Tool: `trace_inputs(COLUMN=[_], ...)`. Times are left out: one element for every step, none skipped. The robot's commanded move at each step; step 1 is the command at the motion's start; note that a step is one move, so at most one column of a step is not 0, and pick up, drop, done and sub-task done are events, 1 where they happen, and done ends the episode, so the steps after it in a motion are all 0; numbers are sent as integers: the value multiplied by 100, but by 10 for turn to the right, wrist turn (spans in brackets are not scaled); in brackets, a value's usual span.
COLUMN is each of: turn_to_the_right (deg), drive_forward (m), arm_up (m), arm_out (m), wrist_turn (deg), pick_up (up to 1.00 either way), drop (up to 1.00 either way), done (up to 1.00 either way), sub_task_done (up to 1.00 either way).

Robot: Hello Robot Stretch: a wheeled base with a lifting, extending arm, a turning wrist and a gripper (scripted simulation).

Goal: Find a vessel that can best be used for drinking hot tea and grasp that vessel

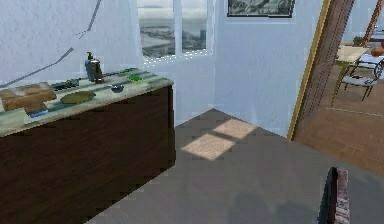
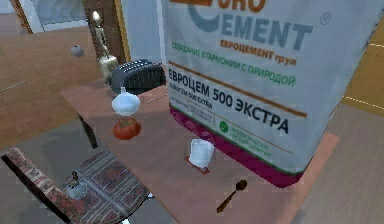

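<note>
Spoon (image 2: 233, 195): dark, laid nearest of all on the desk (image 2: 160, 168), close to its near edge.
Cup (image 2: 201, 152): white, stood upright on the desk just beside the foot of the sack; the spoon is found nearer and to its right, apart from it.
Sack (image 2: 250, 80): large, white and printed, with a dark red band along its bottom; it is stood on the right part of the desk.
Tomato and white thing (image 2: 125, 115): a white bulb-like thing is set behind a red tomato, both placed left of the cup and farther back; the white thing's kind cannot be told.
Dark box (image 2: 137, 75): ribbed, set at the far end of the desk, behind the white thing.
Statue (image 2: 100, 45): gold and slim, stood at the far left, just left of the dark box.
Patterned surface (image 2: 100, 190): red and grey, seen low at the near left beside the desk.
Gripper: its state cannot be told.
Long desk (image 1: 110, 140): marble-topped over dark wood fronts, run along the left wall in the forward view.
Bottle (image 1: 93, 68): dark, stood toward the far end of the long desk.
Dish (image 1: 77, 97): green and flat, laid nearer than the bottle, with a brown block (image 1: 25, 97) to its left.
Window (image 1: 175, 28): set in the far wall, with sunlit patches (image 1: 220, 138) thrown on the floor below.
Doorway (image 1: 315, 70): wood-framed, at the right; a chair (image 1: 362, 75) is seen through it.
</note>
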Motion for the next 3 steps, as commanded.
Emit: trace_inputs(turn_to_the_right=[0, 0, 0], drive_forward=[0, 0, 0], arm_up=[26, 0, 0], arm_out=[0, 36, 0], wrist_turn=[0, 0, 450], pick_up=[0, 0, 0], drop=[0, 0, 0], done=[0, 0, 0], sub_task_done=[0, 0, 0])
